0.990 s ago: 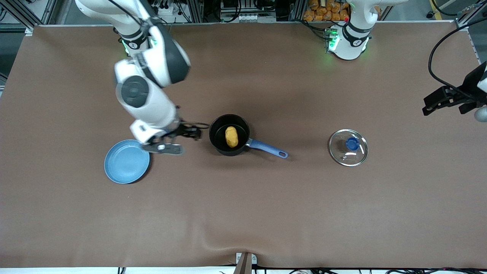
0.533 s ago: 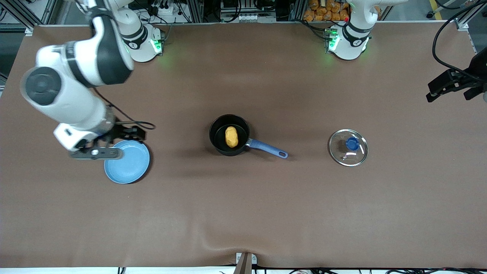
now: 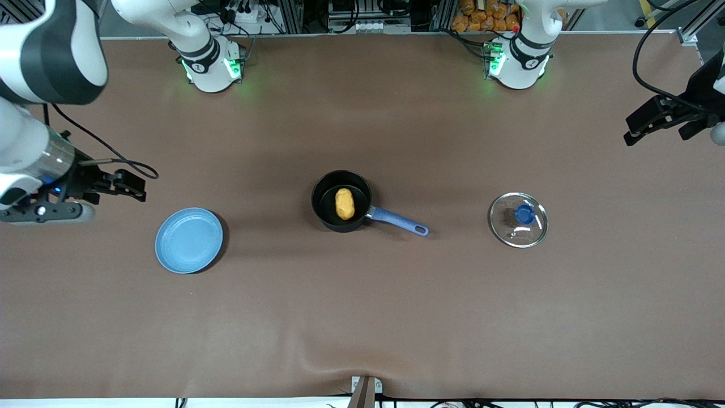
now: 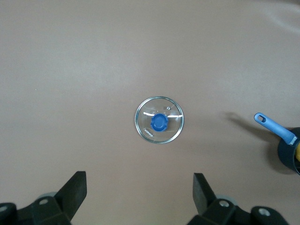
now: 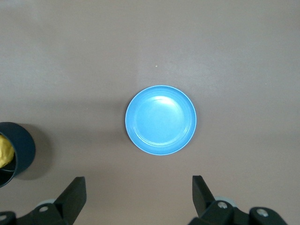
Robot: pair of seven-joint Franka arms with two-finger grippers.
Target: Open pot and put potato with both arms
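Note:
The black pot [image 3: 327, 195] with its blue handle [image 3: 396, 221] stands uncovered at the table's middle, and the yellow potato [image 3: 344, 203] lies inside it. My right gripper [image 3: 133, 187] hangs open and empty over bare table at the right arm's end, apart from the pot. In the right wrist view the pot [image 5: 21, 150] and potato [image 5: 4, 150] show at the edge, past the open right gripper [image 5: 138, 183]. My left gripper [image 3: 637, 130] hovers open and empty at the left arm's end. The left wrist view has the left gripper [image 4: 138, 180] and the pot's handle [image 4: 274, 127].
A round glass lid [image 3: 518, 220] with a blue knob lies flat on the table toward the left arm's end, also in the left wrist view as the lid [image 4: 159, 120]. A flat blue plate [image 3: 188, 240] sits toward the right arm's end, seen as the plate [image 5: 161, 120].
The right arm has swung from just beside the pot, past the blue plate, out to its own end of the table. The left gripper has barely shifted. Pot, potato and lid stayed put.

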